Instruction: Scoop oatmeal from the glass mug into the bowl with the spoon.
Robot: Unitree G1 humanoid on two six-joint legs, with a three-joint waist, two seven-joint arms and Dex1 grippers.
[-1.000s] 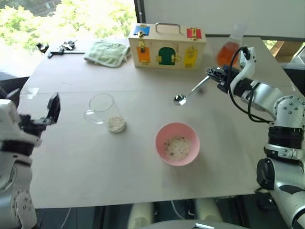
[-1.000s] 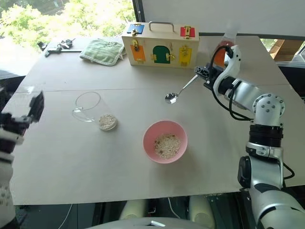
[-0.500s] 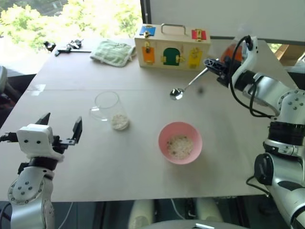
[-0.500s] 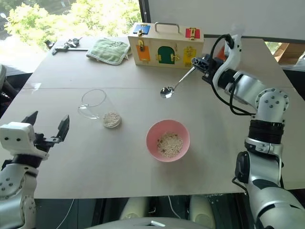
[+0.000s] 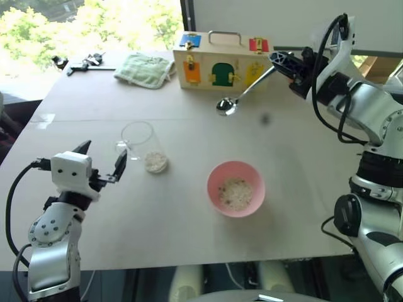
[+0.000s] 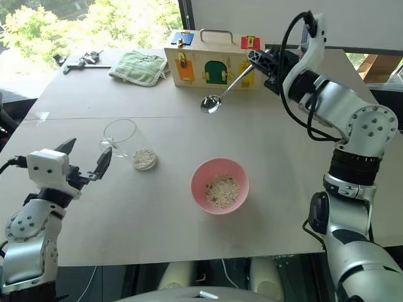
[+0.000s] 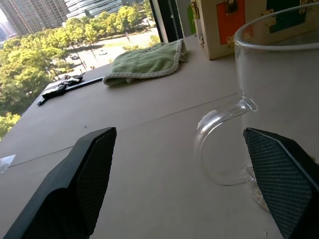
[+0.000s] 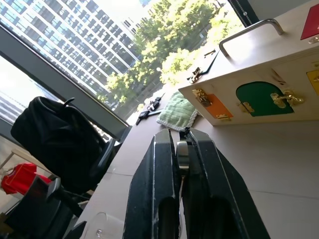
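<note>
Spoon (image 5: pixel 242 93) lifted higher, clamped in right end effector (image 5: pixel 291 65); left end effector (image 5: pixel 101 165), spread wide, empty, nearer glass mug (image 5: pixel 140 147).

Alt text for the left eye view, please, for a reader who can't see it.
Right end effector holds a silver spoon by its handle above the table, in front of a wooden latch box. The open left end effector sits beside the glass mug of oatmeal; a pink bowl also holds some.
</note>
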